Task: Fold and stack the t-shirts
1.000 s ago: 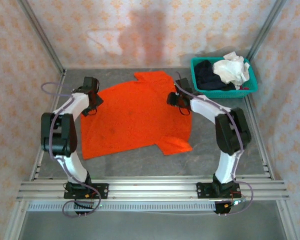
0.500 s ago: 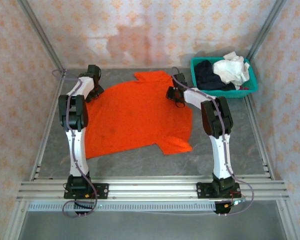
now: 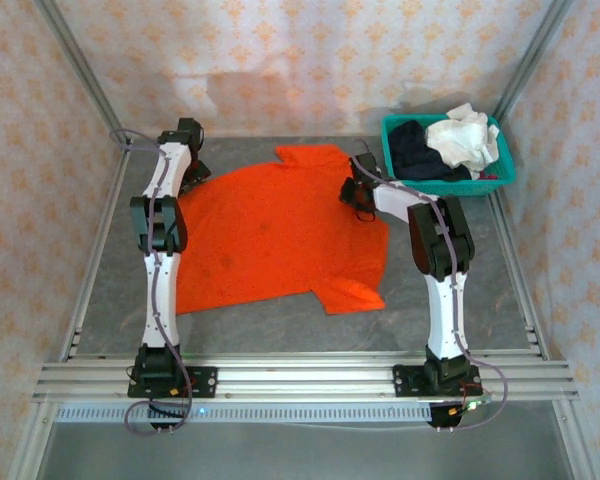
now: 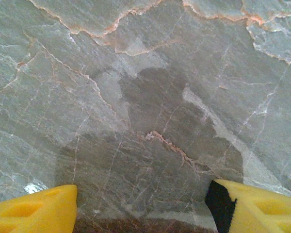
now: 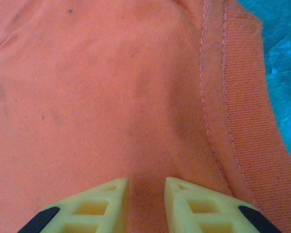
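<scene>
Cloth in hand: the orange t-shirt (image 3: 270, 235) lies spread nearly flat at the centre of the counter (image 3: 280, 325), between the two arms. A white t-shirt (image 3: 465, 135) and a navy t-shirt (image 3: 415, 150) sit bundled in the teal basket (image 3: 500, 180) at far right. Handling, judged: light, limp knit that will drape and wrinkle, drags on stone rather than slides, and is not fragile. The best hold is probably a thin pinch at a stitched edge, two points at once so it lifts evenly. Left claw (image 4: 141, 194): fingers wide apart, nothing between them, over bare counter just off the shirt's far-left edge. Right claw (image 5: 146, 182): fingers (image 5: 194, 204) close with a narrow gap, low over cloth beside the ribbed band (image 5: 247, 121). I cannot tell whether any fabric is caught. The top view gives the whole layout and both sleeves but no finger detail. The right wrist view adds stitching, ribbing and small dark specks. The left wrist view adds the veined stone.
</scene>
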